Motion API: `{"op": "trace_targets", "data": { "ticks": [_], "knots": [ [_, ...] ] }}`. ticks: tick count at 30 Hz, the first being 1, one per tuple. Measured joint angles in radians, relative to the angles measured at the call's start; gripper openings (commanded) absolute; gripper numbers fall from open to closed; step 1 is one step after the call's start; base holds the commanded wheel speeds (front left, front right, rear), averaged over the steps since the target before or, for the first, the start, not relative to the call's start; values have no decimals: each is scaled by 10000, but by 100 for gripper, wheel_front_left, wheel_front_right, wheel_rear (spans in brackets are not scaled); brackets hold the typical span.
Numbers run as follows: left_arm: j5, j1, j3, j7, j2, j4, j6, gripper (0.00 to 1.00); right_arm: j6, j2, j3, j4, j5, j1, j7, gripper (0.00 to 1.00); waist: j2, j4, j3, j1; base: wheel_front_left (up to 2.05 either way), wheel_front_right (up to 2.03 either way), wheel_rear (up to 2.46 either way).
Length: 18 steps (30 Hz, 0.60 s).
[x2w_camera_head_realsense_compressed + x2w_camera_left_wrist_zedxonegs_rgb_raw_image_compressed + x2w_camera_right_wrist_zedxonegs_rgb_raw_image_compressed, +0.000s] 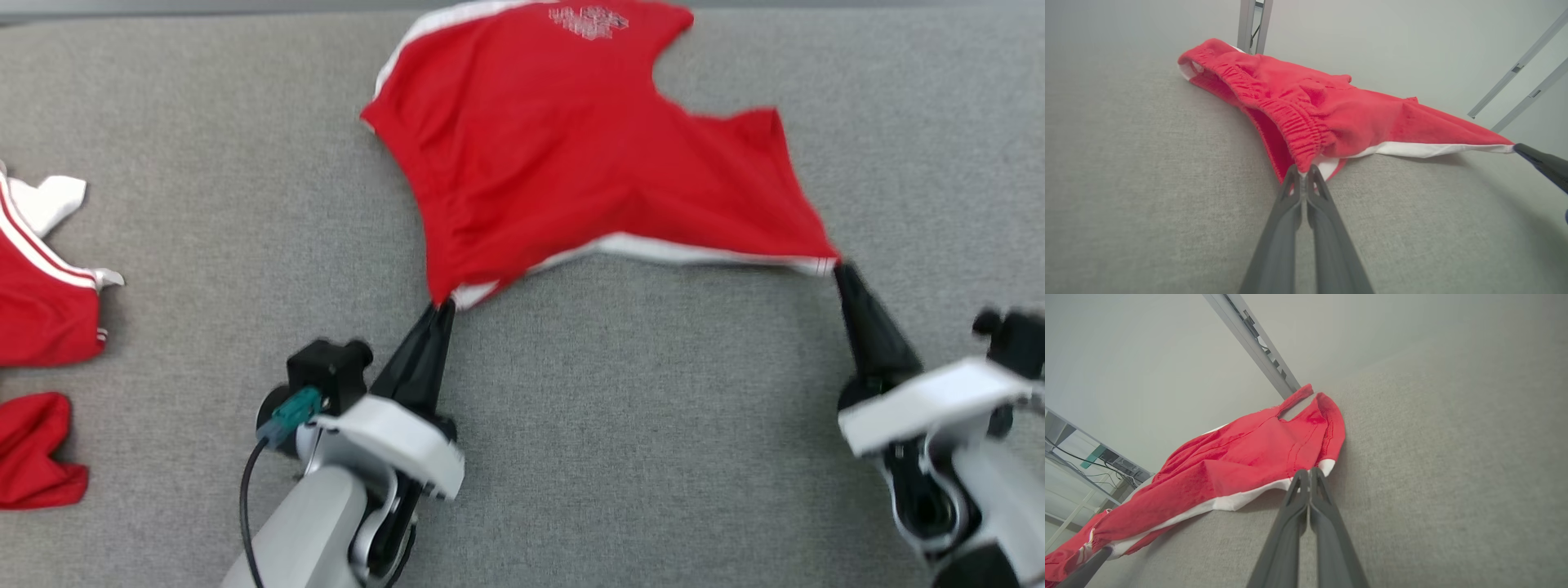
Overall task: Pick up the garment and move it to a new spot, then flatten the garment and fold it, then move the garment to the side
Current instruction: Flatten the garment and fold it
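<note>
The grey fabric surface (pixel 163 122) spans the head view. The garment (pixel 571 155) lies spread across its far middle, red with a pale print near the far edge (too blurred to read). Its white-trimmed near edge hangs slack between the two arms, which reach forward from the lower corners, pale forearms angled inward. The left gripper (pixel 443 309) has its fingers pressed together on the edge's left corner, and the right gripper (pixel 841 273) pinches the right corner likewise. Two other red garments (pixel 41 302) sit at the surface's left edge, well apart from it
</note>
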Motion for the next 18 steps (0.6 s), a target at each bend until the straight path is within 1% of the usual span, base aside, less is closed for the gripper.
{"op": "trace_targets", "data": {
  "ticks": [3, 7, 11, 13, 18],
  "knots": [
    [-115, 825, -25, 479, 487, -888, 184, 0, 0, 102, -395, -717, -100, 1262, -2, 0, 0, -14, -380, 0, 0, 0, 0],
    [-169, 1932, -56, 1283, 1206, -2341, 631, 0, 0, 226, -978, -1490, -100, 2830, -2, 0, 0, 8, -799, 0, 0, 0, 0],
    [-188, 2998, 13, 2011, 1850, -3917, 1283, 0, 0, 336, -1407, -2391, -360, 4019, 0, 0, 0, 52, -1016, 0, 0, 0, 0],
    [-207, 3480, 44, 2403, 2148, -4633, 1569, 0, 0, 451, -1574, -2759, -546, 4574, 194, 0, 0, 44, -1068, 0, 0, 0, 0],
    [-456, 4649, 186, 3070, 2566, -6142, 2261, 0, 0, 686, -2272, -3641, -1177, 5759, 949, 0, 0, -21, -1165, 0, 0, 0, 0]
  ]
}}
